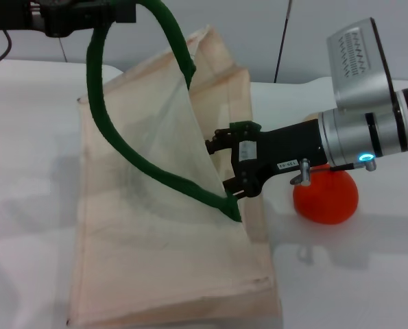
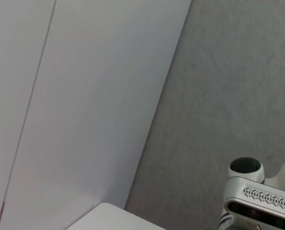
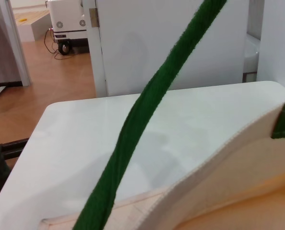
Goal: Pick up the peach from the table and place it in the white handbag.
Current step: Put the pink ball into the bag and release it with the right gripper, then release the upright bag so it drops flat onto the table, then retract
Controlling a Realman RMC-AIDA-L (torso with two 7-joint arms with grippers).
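Observation:
The white handbag (image 1: 162, 260) lies on the table with its mouth lifted open. My left gripper (image 1: 77, 15) at the top left is shut on one dark green handle (image 1: 94, 89) and holds it up. My right gripper (image 1: 221, 166) is at the bag's open mouth, beside the other green handle (image 1: 190, 186), with its fingers spread and nothing visible between them. The peach is in view. The right wrist view shows the green handle (image 3: 147, 110) and the bag's cream edge (image 3: 238, 158). The left wrist view shows a wall and a table corner.
A bright orange round fruit (image 1: 326, 195) sits on the white table (image 1: 25, 205) just under my right arm's wrist, to the right of the bag. The table's far edge and a room floor (image 3: 46, 72) show in the right wrist view.

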